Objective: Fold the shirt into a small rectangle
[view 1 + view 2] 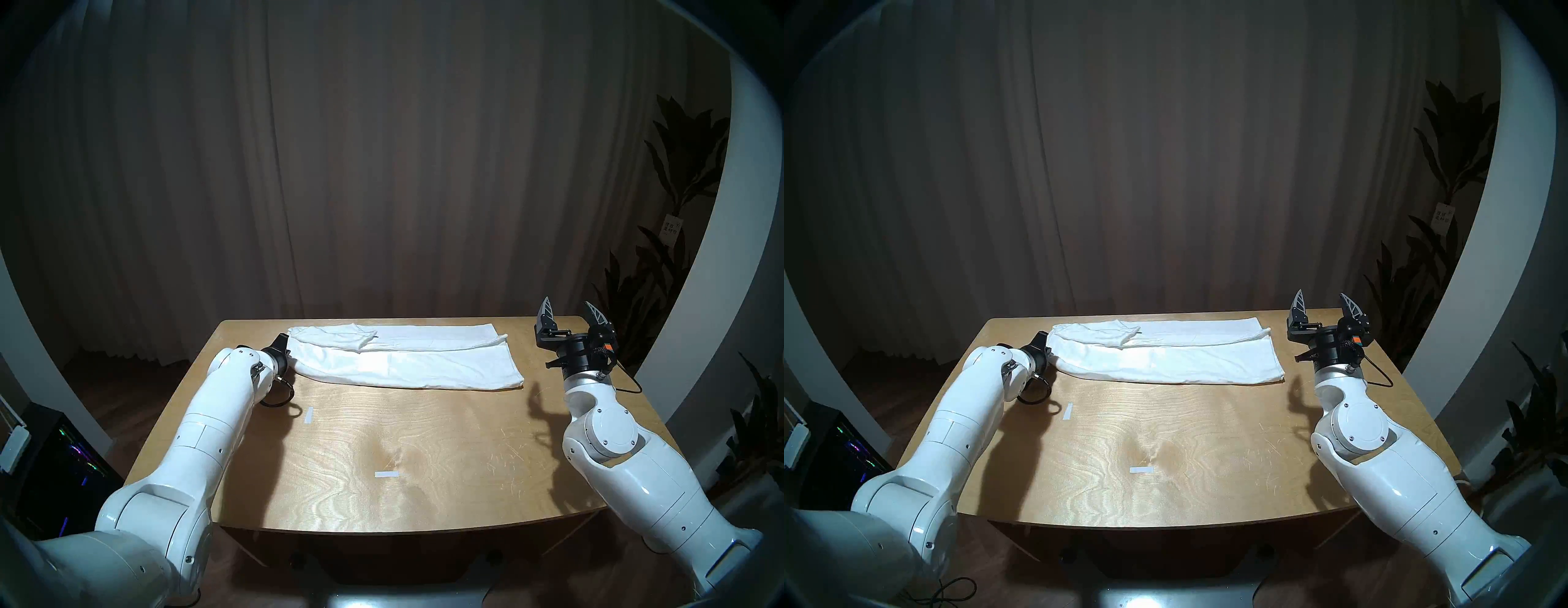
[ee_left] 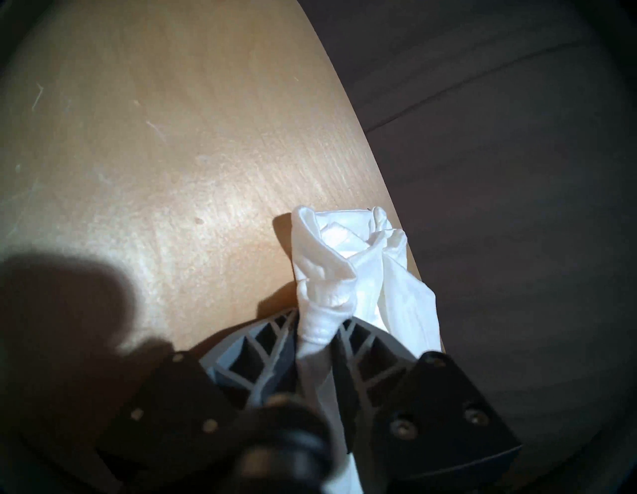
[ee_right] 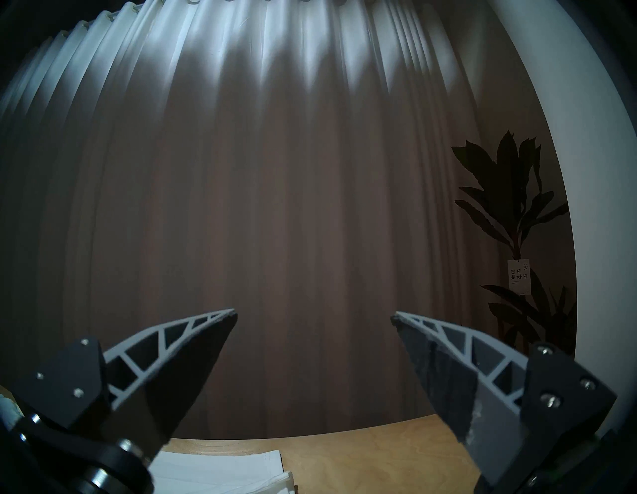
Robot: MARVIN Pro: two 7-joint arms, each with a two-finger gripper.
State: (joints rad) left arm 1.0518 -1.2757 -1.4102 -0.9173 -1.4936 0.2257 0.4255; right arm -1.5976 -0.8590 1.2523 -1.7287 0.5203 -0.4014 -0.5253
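The white shirt lies folded into a long band across the far half of the wooden table. No red letters show. My left gripper is at the band's left end, low on the table. In the left wrist view it is shut on a bunched fold of the shirt. My right gripper is open and empty, raised beyond the shirt's right end, fingers pointing forward. In the right wrist view it faces the curtain, and a shirt corner lies below.
Two small white tape strips lie on the table's near half. A dark curtain hangs behind the table. A plant stands at the far right. A computer case sits on the floor at the left.
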